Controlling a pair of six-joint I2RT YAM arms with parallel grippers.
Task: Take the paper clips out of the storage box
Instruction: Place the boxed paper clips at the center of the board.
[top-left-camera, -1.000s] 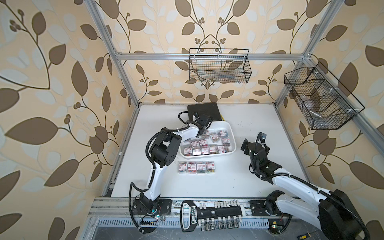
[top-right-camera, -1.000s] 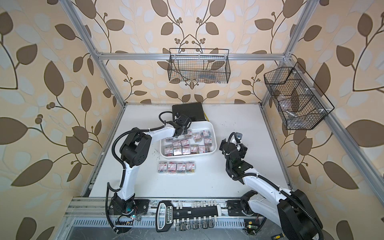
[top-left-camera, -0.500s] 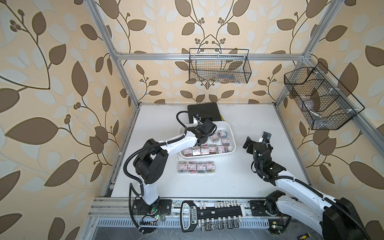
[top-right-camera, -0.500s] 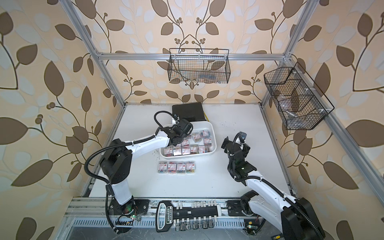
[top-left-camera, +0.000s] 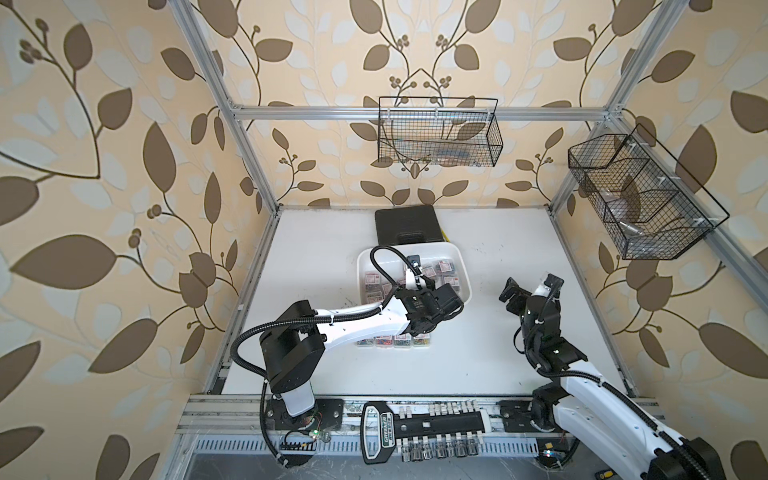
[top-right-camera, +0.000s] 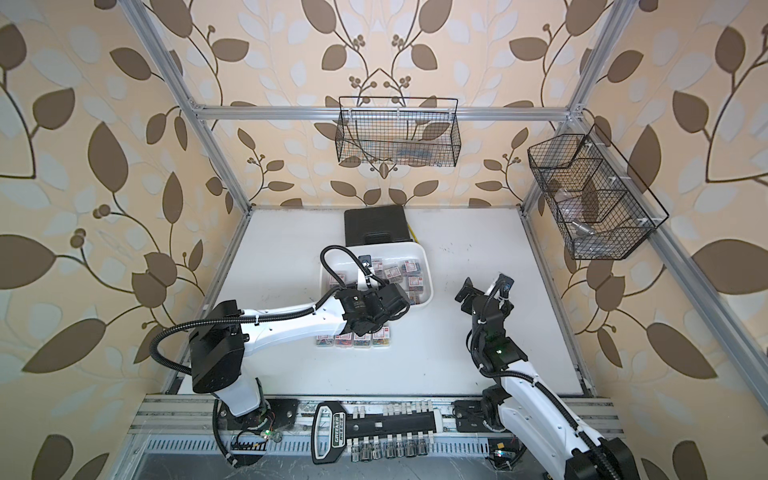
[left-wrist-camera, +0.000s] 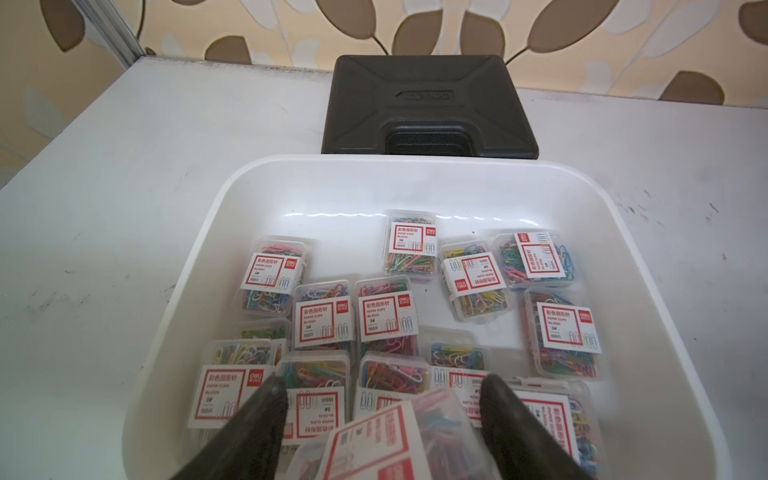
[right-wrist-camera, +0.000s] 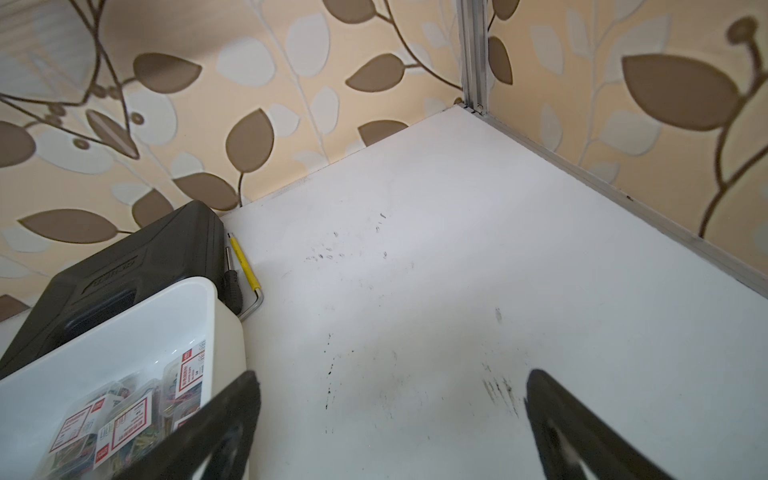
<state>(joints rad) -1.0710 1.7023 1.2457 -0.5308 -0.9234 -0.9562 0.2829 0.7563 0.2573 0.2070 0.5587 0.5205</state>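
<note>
The storage box (top-left-camera: 415, 249) is a shallow white tray in the middle of the table, seen in both top views (top-right-camera: 395, 248). Several clear boxes of paper clips (left-wrist-camera: 386, 320) with red-edged white labels lie in it. My left gripper (left-wrist-camera: 382, 380) hangs over the tray's near side (top-left-camera: 451, 305), shut on one paper clip box (left-wrist-camera: 399, 440), which sits tilted between the fingers above the others. Several more paper clip boxes (top-left-camera: 392, 341) stand in a row on the table in front of the tray. My right gripper (right-wrist-camera: 392, 376) is open over bare table right of the tray (top-left-camera: 532, 284).
A black hard case (top-left-camera: 407, 226) lies right behind the tray, with a yellow-handled tool (right-wrist-camera: 245, 266) beside it. Black wire baskets hang on the back wall (top-left-camera: 436, 133) and the right wall (top-left-camera: 640, 195). Metal frame rails edge the table.
My left gripper has swung from the tray's far side toward its near right side, carrying the paper clip box. The right gripper has drifted slightly to the right.
</note>
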